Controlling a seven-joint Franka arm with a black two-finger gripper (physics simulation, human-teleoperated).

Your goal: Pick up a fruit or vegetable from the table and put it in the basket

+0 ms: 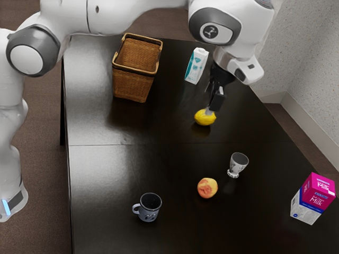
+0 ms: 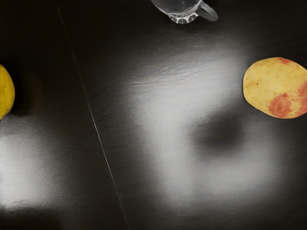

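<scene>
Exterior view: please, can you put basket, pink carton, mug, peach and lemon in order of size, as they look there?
1. basket
2. pink carton
3. mug
4. peach and lemon: they look about alike, so I do not rank them.

The exterior view is taken from high at the side of the arm [image 1: 106, 16], looking obliquely down over much of the worktop [image 1: 106, 196]. The wrist view looks steeply down from much nearer. Both views share the lemon [image 1: 205, 117], at the wrist frame's left edge, and the peach [image 1: 207, 188], at its right.
</scene>
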